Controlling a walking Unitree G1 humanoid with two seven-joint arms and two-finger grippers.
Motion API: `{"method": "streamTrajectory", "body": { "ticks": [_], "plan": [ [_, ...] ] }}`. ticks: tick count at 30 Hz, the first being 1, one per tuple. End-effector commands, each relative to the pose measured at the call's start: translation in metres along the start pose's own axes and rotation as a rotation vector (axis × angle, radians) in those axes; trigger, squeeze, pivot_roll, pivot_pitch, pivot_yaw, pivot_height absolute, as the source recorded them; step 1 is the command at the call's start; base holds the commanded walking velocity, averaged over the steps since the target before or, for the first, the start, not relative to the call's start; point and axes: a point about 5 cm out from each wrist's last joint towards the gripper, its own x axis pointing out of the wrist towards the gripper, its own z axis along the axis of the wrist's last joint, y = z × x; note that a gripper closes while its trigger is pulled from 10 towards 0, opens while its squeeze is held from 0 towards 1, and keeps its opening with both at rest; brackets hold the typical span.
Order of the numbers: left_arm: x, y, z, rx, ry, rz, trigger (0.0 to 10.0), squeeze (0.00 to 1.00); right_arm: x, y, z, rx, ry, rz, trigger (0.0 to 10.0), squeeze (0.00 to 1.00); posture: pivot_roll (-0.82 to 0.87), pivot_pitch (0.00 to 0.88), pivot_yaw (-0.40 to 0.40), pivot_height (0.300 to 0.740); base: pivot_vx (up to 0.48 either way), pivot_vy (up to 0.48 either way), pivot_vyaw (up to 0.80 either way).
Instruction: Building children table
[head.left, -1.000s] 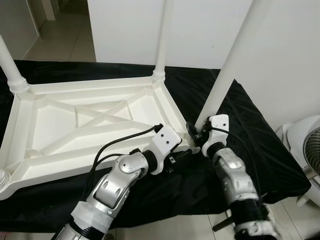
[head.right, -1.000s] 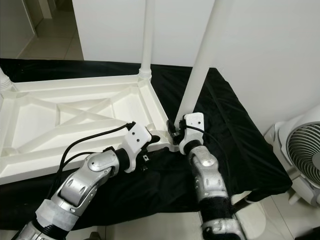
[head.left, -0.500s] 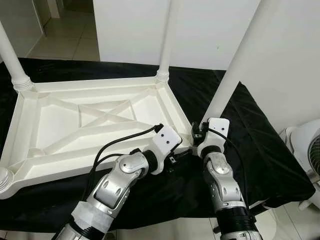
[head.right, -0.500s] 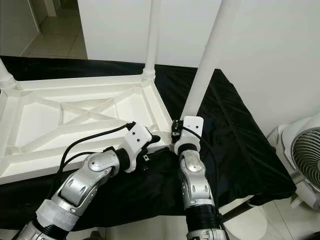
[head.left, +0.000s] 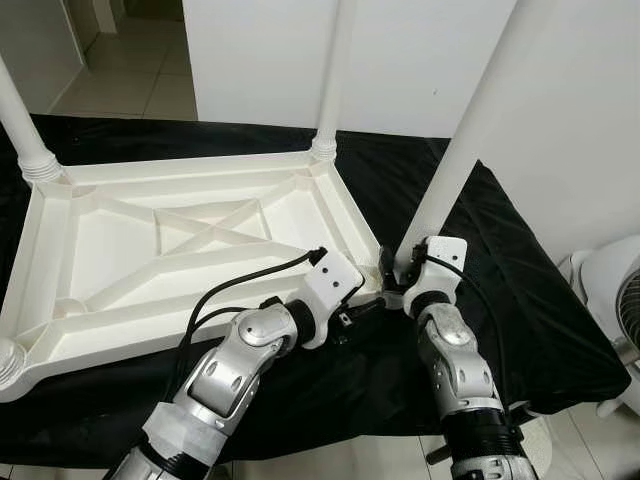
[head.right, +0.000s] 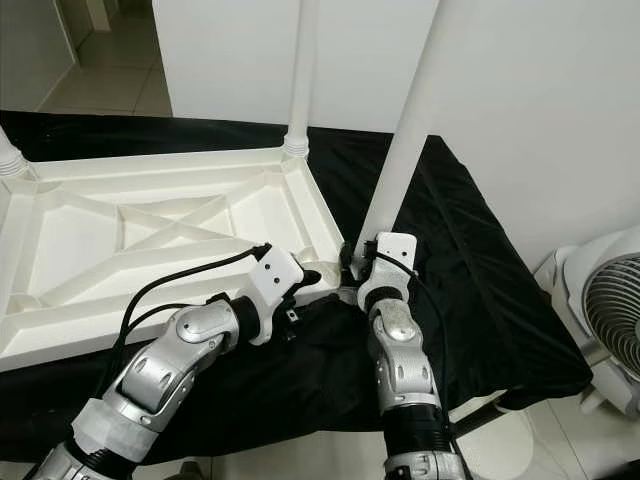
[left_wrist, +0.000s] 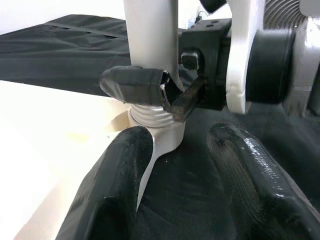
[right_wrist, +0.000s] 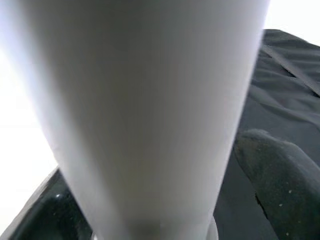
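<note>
Item: children's tabletop, white plastic, upside down on black cloth over a table; ribbed underside up, presumably so legs can be fitted from above.

Fitted: far leg upright in far corner socket; left leg upright in left corner; stub of another socket at near-left corner, leg state not legible.

In work: near leg, white tube, standing slightly tilted in the near-right corner socket; threaded collar visible at its base in left wrist view, so apparently not yet screwed fully home.

Right pincer: fingers closed round the near leg just above the collar, one black fingertip wrapping the tube's front. Held low, likely to turn or steady the leg close to its thread. Right wrist view: tube pressed close between the fingers.

Left pincer: fingers apart, holding nothing, one finger over the tabletop's corner edge, the other over the cloth; aimed at the socket, seemingly to brace the corner while the leg is seated.

Nearby: white fan on the floor, well apart to the right; white wall behind.

Stage judged: last leg, final seating.

Risk judged: cross-threading if tilt stays.
</note>
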Motion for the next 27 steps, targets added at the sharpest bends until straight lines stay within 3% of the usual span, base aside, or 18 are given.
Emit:
{"method": "streamTrajectory", "body": {
  "ticks": [1, 6, 13, 19, 21, 22, 24, 25, 26, 27],
  "plan": [
    [0.002, -0.002, 0.001, 0.008, 0.001, -0.033, 10.0, 0.0, 0.002, -0.001, 0.0, 0.008, 0.012, 0.043, 10.0, 0.0, 0.11, 0.0, -0.094, 0.74, 0.0, 0.0, 0.0],
    [0.002, 0.0, 0.001, 0.008, 0.0, -0.03, 10.0, 0.0, 0.011, -0.014, -0.003, -0.122, 0.041, 0.253, 10.0, 0.0, 0.11, 0.0, -0.087, 0.74, 0.0, 0.0, 0.0],
    [0.002, 0.002, 0.002, 0.01, -0.002, -0.027, 10.0, 0.0, 0.012, -0.01, -0.008, -0.219, 0.07, 0.504, 10.0, 0.0, 0.12, 0.0, -0.076, 0.74, 0.0, 0.0, 0.0],
    [0.002, 0.003, 0.004, 0.01, -0.004, -0.024, 10.0, 0.0, 0.016, -0.009, -0.006, -0.218, 0.068, 0.597, 10.0, 0.0, 0.12, 0.0, -0.073, 0.74, 0.0, 0.0, 0.0],
    [0.002, 0.003, 0.003, 0.011, -0.003, -0.024, 10.0, 0.0, 0.018, -0.009, -0.005, -0.222, 0.063, 0.617, 4.3, 0.0, 0.12, 0.0, -0.073, 0.74, 0.0, 0.0, 0.0],
    [0.001, 0.003, 0.004, 0.011, -0.003, -0.025, 10.0, 0.0, 0.019, -0.009, -0.005, -0.229, 0.061, 0.621, 3.0, 0.0, 0.12, 0.0, -0.073, 0.74, 0.0, 0.0, 0.0],
    [0.001, 0.003, 0.004, 0.012, -0.003, -0.027, 10.0, 0.0, 0.021, -0.01, -0.004, -0.239, 0.057, 0.622, 3.0, 0.0, 0.13, 0.0, -0.072, 0.74, 0.0, 0.0, 0.0],
    [0.001, 0.003, 0.003, 0.012, -0.002, -0.029, 10.0, 0.0, 0.023, -0.011, -0.003, -0.237, 0.052, 0.624, 1.5, 0.0, 0.13, 0.0, -0.071, 0.74, 0.0, 0.0, 0.0],
    [0.001, 0.003, 0.003, 0.012, -0.002, -0.029, 10.0, 0.0, 0.023, -0.011, -0.003, -0.237, 0.052, 0.624, 1.5, 0.0, 0.13, 0.0, -0.071, 0.74, 0.0, 0.0, 0.0],
    [0.001, 0.002, 0.003, 0.012, -0.002, -0.031, 10.0, 0.0, 0.025, -0.012, -0.001, -0.248, 0.046, 0.627, 0.0, 0.0, 0.13, 0.0, -0.071, 0.74, 0.0, 0.0, 0.0]
  ]
}}
